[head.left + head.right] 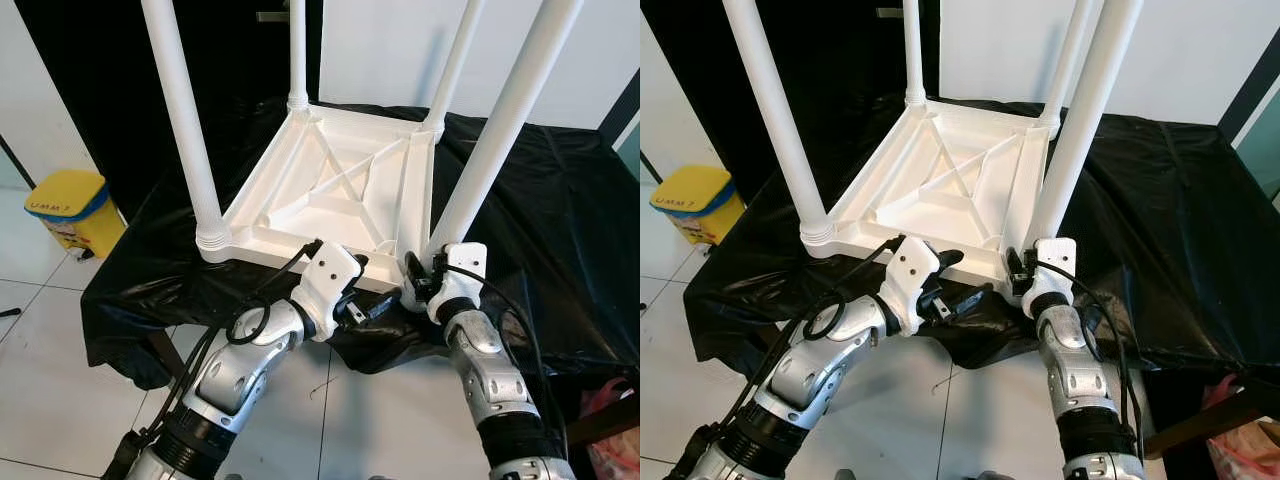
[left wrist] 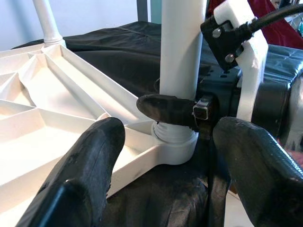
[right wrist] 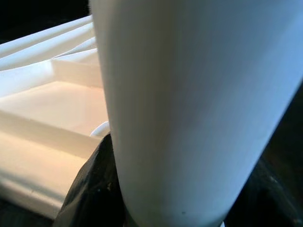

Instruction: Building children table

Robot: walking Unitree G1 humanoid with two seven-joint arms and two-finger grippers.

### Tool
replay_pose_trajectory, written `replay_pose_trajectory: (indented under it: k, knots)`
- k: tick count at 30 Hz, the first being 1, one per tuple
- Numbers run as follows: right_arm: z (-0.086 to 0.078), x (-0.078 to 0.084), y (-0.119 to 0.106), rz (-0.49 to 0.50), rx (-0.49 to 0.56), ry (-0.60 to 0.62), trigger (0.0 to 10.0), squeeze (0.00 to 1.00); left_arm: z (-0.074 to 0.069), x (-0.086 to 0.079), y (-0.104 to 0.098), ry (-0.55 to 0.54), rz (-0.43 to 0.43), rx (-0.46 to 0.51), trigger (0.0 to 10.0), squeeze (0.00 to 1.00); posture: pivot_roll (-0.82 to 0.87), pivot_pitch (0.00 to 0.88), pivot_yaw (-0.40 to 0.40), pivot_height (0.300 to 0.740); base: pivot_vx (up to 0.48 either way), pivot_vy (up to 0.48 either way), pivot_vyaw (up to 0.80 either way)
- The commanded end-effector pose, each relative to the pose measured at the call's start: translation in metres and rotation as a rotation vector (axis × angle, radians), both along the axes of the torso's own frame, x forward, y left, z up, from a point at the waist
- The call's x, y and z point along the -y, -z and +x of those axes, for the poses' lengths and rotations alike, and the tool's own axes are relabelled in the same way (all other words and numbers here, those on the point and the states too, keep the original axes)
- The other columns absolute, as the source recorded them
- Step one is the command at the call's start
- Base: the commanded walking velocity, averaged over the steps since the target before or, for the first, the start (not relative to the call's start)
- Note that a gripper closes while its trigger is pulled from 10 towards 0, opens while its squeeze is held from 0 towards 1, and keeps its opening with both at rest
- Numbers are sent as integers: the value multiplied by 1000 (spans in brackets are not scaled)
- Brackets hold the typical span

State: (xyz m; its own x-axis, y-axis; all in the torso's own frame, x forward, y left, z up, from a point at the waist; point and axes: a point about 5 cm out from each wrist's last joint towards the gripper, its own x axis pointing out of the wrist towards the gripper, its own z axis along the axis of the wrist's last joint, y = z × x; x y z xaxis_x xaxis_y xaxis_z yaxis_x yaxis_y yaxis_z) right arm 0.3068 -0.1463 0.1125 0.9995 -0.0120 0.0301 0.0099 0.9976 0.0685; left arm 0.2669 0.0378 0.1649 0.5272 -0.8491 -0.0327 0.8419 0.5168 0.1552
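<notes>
Only the yellow bin (image 1: 72,208) bears faint, unreadable lettering.

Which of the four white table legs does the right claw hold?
The near right leg, standing in the tabletop corner closest to the robot's right arm. The right claw is closed around its base; the other three legs stand free.

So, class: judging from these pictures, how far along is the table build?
Done: the upturned tabletop lies on the black cloth with four legs standing in its corners. In hand: the right gripper is closed around the near right leg at its socket. The left gripper waits open beside it. Left: seating that leg, then flipping the table upright.
</notes>
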Motion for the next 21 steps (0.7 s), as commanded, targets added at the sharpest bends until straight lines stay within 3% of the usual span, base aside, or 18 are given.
replay_pose_trajectory:
  k: [1, 5, 8, 16, 17, 19, 20, 21]
  knots:
    - [-6, 2, 16, 16, -85, 94, 10000, 0, -5, 2, 1, 58, 4, -14, 10000, 0, -15, 56, -57, 740, 0, 0, 0]
    - [-7, 1, 15, 18, -84, 115, 10000, 0, -5, 2, 1, 58, 5, -14, 10000, 0, -15, 56, -57, 740, 0, 0, 0]
    - [-8, -10, 11, 45, -65, 84, 10000, 0, -5, 3, 2, 62, 5, -17, 10000, 0, -21, 57, -52, 740, 0, 0, 0]
    - [-9, -10, 8, 39, -52, 82, 10000, 0, -5, 3, 1, 64, 8, -16, 10000, 0, -21, 59, -52, 740, 0, 0, 0]
    - [-9, -11, 5, 33, -32, 63, 10000, 522, -4, 3, 1, 63, 9, -14, 10000, 0, -21, 62, -53, 740, 0, 0, 0]
    - [-9, -11, 5, 33, -32, 63, 10000, 522, -4, 3, 1, 63, 9, -14, 10000, 0, -21, 62, -53, 740, 0, 0, 0]
    - [-10, -11, 2, 34, -15, 48, 10000, 1000, -5, 3, 1, 63, 10, -13, 10000, 0, -21, 61, -53, 740, 0, 0, 0]
    - [-10, -10, -2, 32, 9, 22, 10000, 1000, -5, 3, 1, 64, 11, -13, 10000, 0, -21, 62, -53, 740, 0, 0, 0]
